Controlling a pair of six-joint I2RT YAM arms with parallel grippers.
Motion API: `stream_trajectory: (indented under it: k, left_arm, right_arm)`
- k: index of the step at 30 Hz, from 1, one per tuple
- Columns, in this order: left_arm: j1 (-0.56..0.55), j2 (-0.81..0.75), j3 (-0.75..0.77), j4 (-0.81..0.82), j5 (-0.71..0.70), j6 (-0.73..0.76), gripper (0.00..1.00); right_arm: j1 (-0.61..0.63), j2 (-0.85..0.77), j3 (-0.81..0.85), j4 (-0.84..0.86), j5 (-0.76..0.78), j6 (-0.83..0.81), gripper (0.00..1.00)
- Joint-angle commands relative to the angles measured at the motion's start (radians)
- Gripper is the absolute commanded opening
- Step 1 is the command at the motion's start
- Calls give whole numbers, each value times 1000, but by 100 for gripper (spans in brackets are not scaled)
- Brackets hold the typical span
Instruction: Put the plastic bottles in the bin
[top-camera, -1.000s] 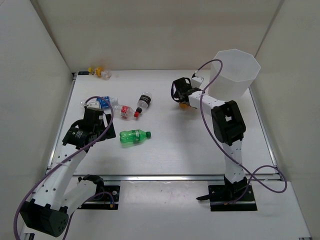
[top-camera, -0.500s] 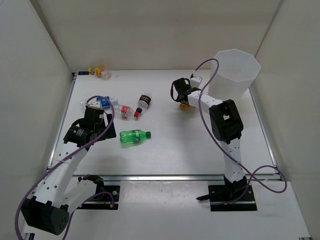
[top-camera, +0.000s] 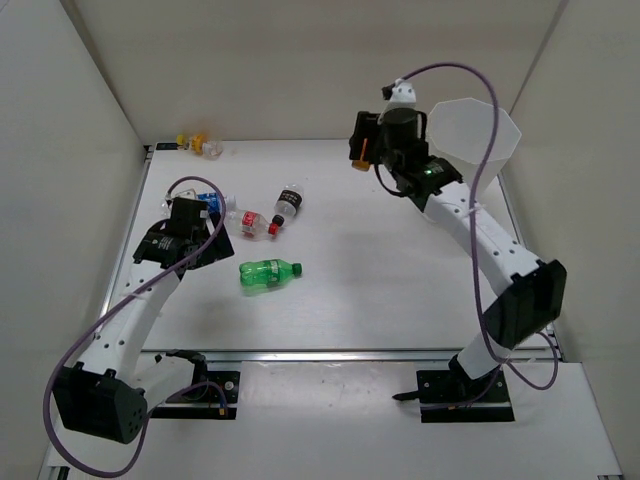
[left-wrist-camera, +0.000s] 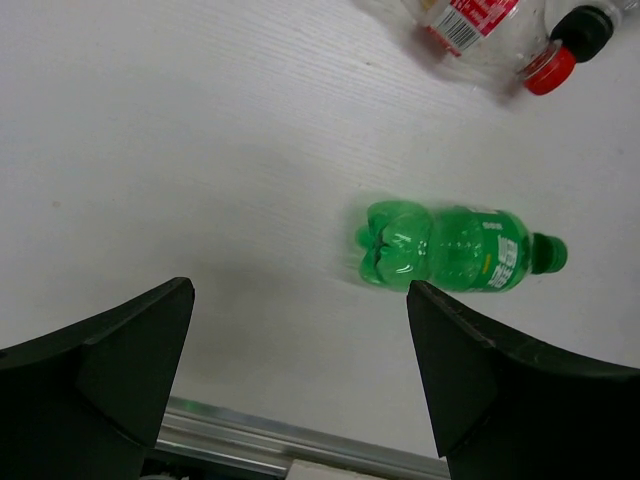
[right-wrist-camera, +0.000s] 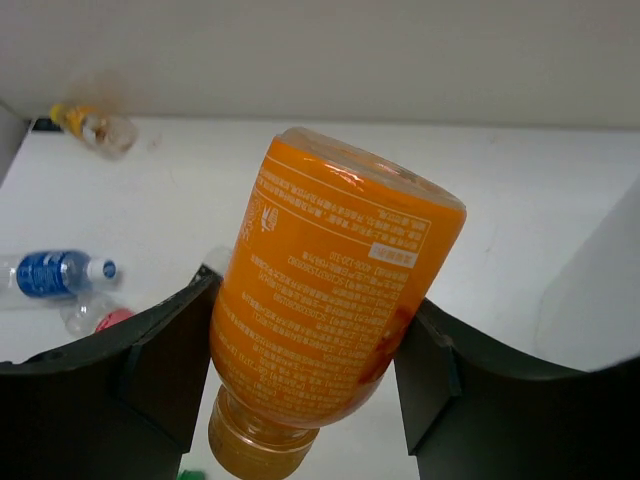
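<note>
My right gripper (top-camera: 364, 146) is shut on an orange bottle (right-wrist-camera: 335, 300), held cap down high above the table, just left of the bin (top-camera: 500, 120), a tall translucent white container at the far right. On the table lie a green bottle (top-camera: 268, 271), a red-labelled bottle (top-camera: 255, 222), a black-capped bottle (top-camera: 289, 200) and a blue-labelled bottle (top-camera: 207, 203). My left gripper (left-wrist-camera: 300, 380) hovers open over bare table, left of the green bottle (left-wrist-camera: 455, 250), with nothing between its fingers.
A small yellow-capped bottle (top-camera: 200, 144) lies at the far left corner by the back wall. White walls enclose the table on three sides. A metal rail (left-wrist-camera: 230, 440) runs along the near edge.
The right gripper shut on the orange bottle and lifted it from the table up beside the bin's rim. The left arm shifted slightly toward the back.
</note>
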Motion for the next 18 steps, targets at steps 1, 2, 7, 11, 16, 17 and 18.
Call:
stream_trajectory:
  k: [1,2,7,11,16,17,18]
  left_arm:
    - [15,5,45,64,48,-55,99]
    - [6,7,37,74,46,-61,99]
    - [31,57,52,82,63,-101,99]
    - [42,128,80,70,62,-170,99]
    - [101,174,88,90,49,-320,98]
    - [121,171,83,111,49,-336,99]
    - [137,177,83,126,48,-362,99]
  right_arm:
    - [-90,-81,52,-35,-5,-104,10]
    - [-115,-107,50,-42,-13,-125,11]
    - [-312,-96,111,-86,-23,-208,13]
    - [-466,-21,183,-115,-66,-219,18]
    - [-541,91,268,-146,-130,-218,54]
    - [-547,111,285,-164,-160,-219,62]
    - [-555,121,306,-177,-169,-224,76]
